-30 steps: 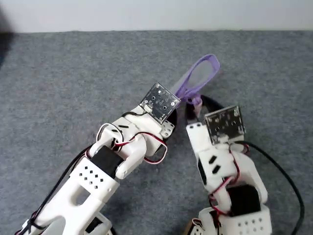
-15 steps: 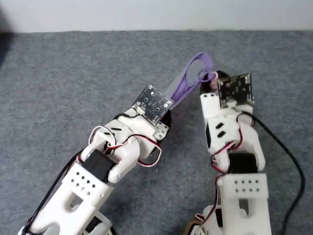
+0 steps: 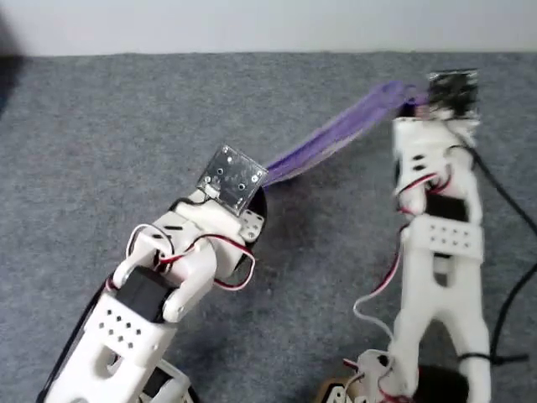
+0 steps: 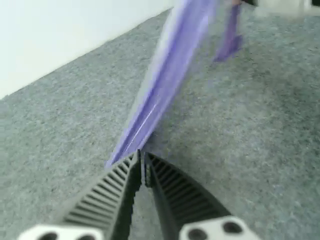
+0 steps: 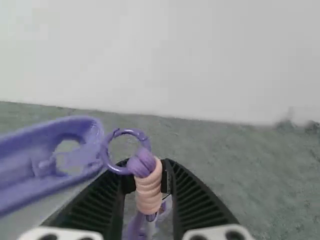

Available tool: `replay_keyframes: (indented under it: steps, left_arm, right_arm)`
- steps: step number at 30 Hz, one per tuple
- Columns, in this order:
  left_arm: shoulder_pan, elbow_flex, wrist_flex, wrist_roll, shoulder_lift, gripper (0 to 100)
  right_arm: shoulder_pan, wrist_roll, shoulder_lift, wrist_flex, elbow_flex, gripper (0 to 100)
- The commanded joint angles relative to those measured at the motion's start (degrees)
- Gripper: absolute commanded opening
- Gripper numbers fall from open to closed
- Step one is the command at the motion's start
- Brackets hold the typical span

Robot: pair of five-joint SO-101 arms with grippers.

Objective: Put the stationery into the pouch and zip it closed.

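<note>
Purple pouch (image 3: 336, 138) stretched toward upper right; left end effector (image 4: 141, 156) clenched on its end; right end effector (image 5: 146, 170) grasping zipper pull (image 5: 148, 186)

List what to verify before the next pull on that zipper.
1. The left gripper is shut on one end of the pouch: ok.
2. The right gripper is shut on the zipper pull: ok.
3. The pouch is stretched straight between the two grippers: ok.
4. The pouch is closed along its whole length: cannot tell.
5. The stationery is inside the pouch: cannot tell.
</note>
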Motion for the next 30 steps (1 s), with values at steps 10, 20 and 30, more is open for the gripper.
replay_keyframes:
  steps: [10, 20, 30]
  left_arm:
    - [-0.26, 1.63, 0.09, -0.62, -5.27, 1]
    - [-0.26, -4.97, 0.44, 14.24, -4.92, 27]
    - [5.27, -12.09, 3.69, 14.95, -4.75, 27]
  right_arm:
    - [-1.98, 1.58, -0.40, 7.16, -9.14, 0.7]
    - [-12.79, 2.02, -15.43, 19.56, -9.14, 0.7]
    - [-18.77, 6.86, -20.09, 20.97, -9.41, 0.7]
